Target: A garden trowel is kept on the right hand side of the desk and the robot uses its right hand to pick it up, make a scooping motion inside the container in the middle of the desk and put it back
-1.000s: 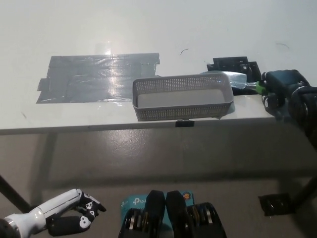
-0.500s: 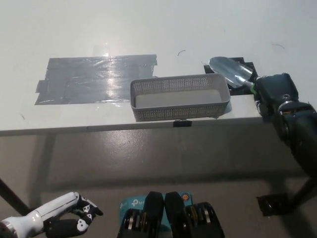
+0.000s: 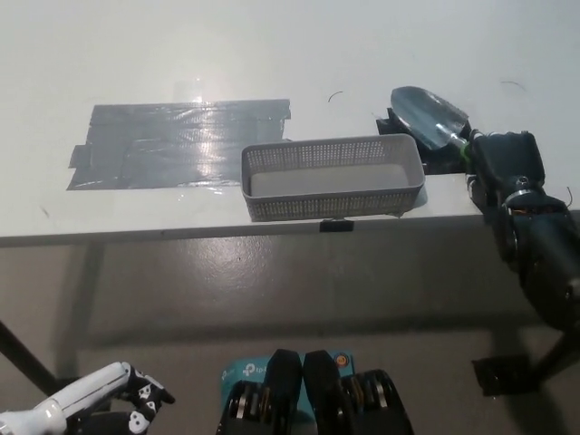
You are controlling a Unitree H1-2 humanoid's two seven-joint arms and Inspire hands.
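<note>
- The right hand (image 3: 505, 163) has its fingers closed around the trowel (image 3: 429, 118) handle. Most of the handle is buried in the grip, with just a bit of green showing where it meets the blade.
- The trowel sits past the right end of the basket (image 3: 335, 205), with the blade over the black patch (image 3: 441, 158) on the worktop (image 3: 272, 54). It looks lifted off the surface, but I can't be sure from this angle.
- The long axis runs diagonally. The handle is at the near right in the hand, and the blade tip points away from the robot and toward its left.
- What matters for the next move is that the basket's opening lies to the left of the blade and a little nearer the robot. So the tip is near the far right corner of the rim but not inside yet.
- My guess is the scoop needs the blade swung left over the rim and tipped down, running along the basket's length.
- The main risk I can see is the blade clipping the right end wall on the way in.
- The right hand is obviously the nearer one. The left hand (image 3: 95, 403) just hangs low at the robot's left, below the worktop edge and well away from everything.
- The grey tape (image 3: 181, 140) off to the left doesn't come into it.
</note>
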